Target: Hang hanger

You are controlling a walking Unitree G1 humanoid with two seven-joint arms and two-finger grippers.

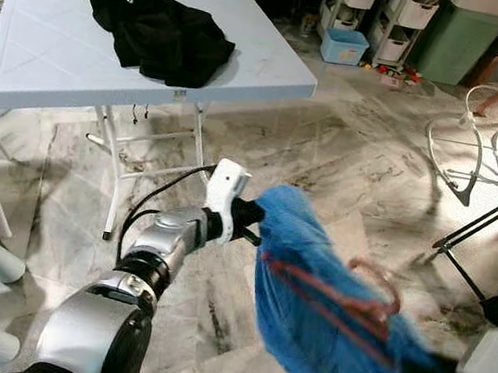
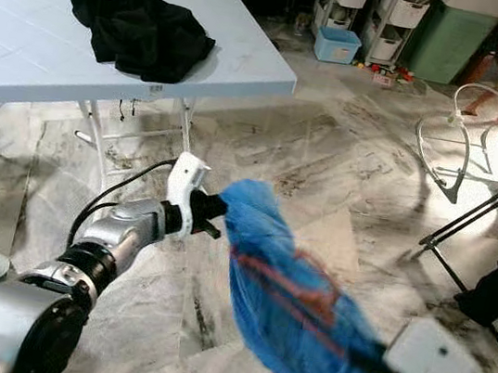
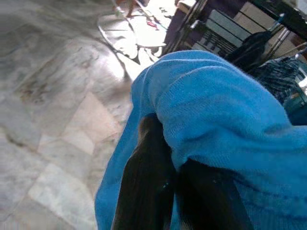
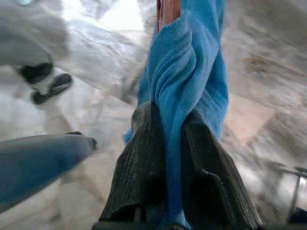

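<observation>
A blue knitted sweater (image 1: 332, 321) with a reddish-brown hanger (image 1: 372, 303) partly inside it is stretched in the air between my two grippers, low over the floor. My left gripper (image 1: 257, 223) is shut on the sweater's upper left edge; in the left wrist view the blue knit (image 3: 216, 110) drapes over the black fingers (image 3: 144, 191). My right gripper (image 4: 168, 117) is shut on a fold of the sweater at the lower right, with the hanger (image 4: 168, 9) just past its fingertips. The hanger's hook is blurred.
A white folding table (image 1: 42, 62) with a black garment (image 1: 160, 28) stands at the back left. A white tubular frame and the black legs of a clothes rack (image 1: 497, 219) are at the right. Storage bins (image 1: 345, 43) line the back. Marble floor lies between.
</observation>
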